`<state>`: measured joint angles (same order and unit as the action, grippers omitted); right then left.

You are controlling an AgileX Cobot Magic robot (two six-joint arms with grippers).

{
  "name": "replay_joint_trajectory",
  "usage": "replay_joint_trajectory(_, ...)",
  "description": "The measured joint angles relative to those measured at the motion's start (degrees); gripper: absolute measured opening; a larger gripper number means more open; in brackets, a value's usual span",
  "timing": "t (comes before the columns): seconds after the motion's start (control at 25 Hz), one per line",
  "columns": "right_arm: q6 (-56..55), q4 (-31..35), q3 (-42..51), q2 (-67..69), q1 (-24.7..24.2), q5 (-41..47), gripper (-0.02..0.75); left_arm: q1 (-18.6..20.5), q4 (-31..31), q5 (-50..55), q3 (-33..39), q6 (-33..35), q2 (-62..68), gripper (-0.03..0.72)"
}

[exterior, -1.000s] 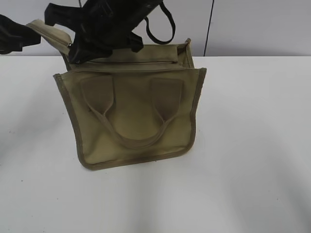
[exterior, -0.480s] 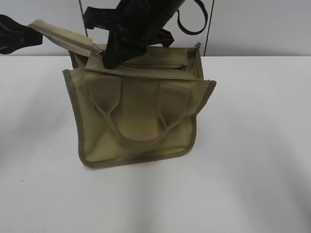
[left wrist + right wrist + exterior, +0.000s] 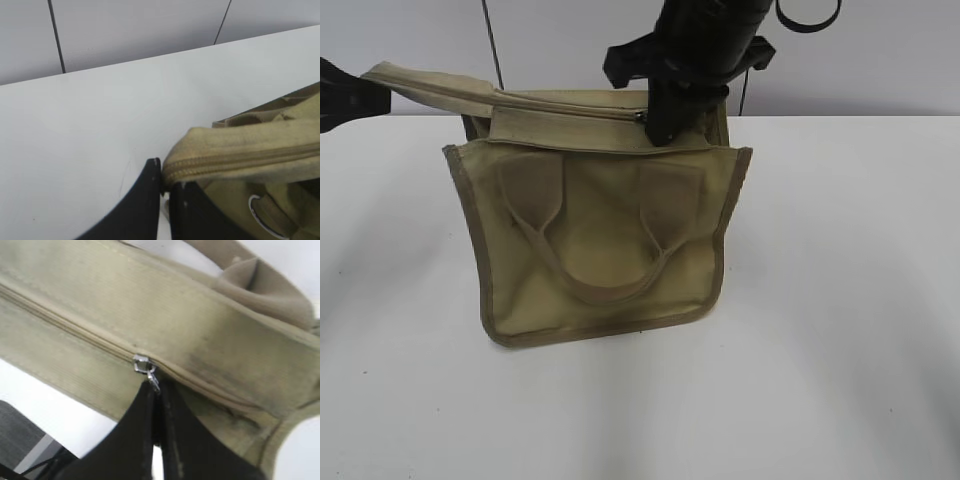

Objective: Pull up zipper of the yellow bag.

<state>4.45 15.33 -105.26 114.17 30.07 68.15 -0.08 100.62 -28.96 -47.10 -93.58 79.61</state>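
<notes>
The yellow bag (image 3: 605, 240) stands on the white table, handles facing the exterior camera. Its zipper (image 3: 570, 108) runs along the top panel. My right gripper (image 3: 655, 128) is shut on the silver pull tab (image 3: 150, 374), which sits right of the panel's middle in the exterior view. The zip line (image 3: 65, 325) shows joined on one side of the slider. My left gripper (image 3: 365, 100) is shut on the stretched-out left end of the bag's top panel (image 3: 200, 160), holding it up and to the left. Its jaws (image 3: 162, 182) pinch the zip's end.
The white table (image 3: 840, 300) spreads around the bag, with a pale wall behind it. The right arm (image 3: 710, 40) hangs over the bag's back right corner. A black cable loop (image 3: 810, 15) hangs by that arm.
My right gripper has moved right along the top panel, from its left end past the middle, with the pull tab. The bag shifted and its top panel now lies flatter and tauter.
</notes>
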Motion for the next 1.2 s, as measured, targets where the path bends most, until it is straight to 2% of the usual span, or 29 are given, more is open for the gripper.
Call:
replay_joint_trajectory(0.32, 0.61, -6.03, 0.0, -2.35, -4.02, 1.04, -0.011, 0.3, 0.0, -0.2, 0.4, -0.04, 0.06, 0.008)
replay_joint_trajectory(0.56, 0.74, -3.67, 0.05, -3.6, -5.28, 1.3, 0.007, 0.3, -0.05, -1.23, 0.4, -0.11, 0.58, 0.02)
replay_joint_trajectory(0.64, 0.8, -2.8, 0.05, -3.91, -5.57, 1.44, 0.076, 0.41, -0.11, -0.7, 0.4, -0.16, 0.87, 0.097)
replay_joint_trajectory(0.68, 1.06, -2.22, 0.05, -4.03, -5.7, 1.44, 0.146, 0.52, -0.11, -0.58, 0.4, -0.2, 1.08, 0.158)
replay_joint_trajectory(0.8, 1.96, -1.26, 0.05, -4.03, -5.83, 1.49, 0.407, 0.52, -0.16, -0.71, 0.68, -0.46, 1.35, 0.43)
replay_joint_trajectory(0.84, 2.14, -1.21, 0.05, -4.17, -5.83, 1.49, 0.484, 0.52, -0.22, -0.64, 1.06, -1.05, 1.35, 0.498)
replay_joint_trajectory(0.88, 2.36, -1.21, 0.05, -4.44, -5.83, 1.49, 0.535, 0.52, -0.22, -0.38, 1.56, -1.69, 1.35, 0.531)
replay_joint_trajectory(0.96, 2.53, -1.49, 0.05, -5.5, -5.83, 1.49, 0.572, 0.52, -0.22, 1.04, 2.81, -3.02, 1.01, 0.526)
replay_joint_trajectory(1.2, 2.1, -6.89, 0.22, -11.65, -5.4, 1.55, 0.574, -1.18, -0.28, 10.52, 6.12, -6.47, -4.98, 0.487)
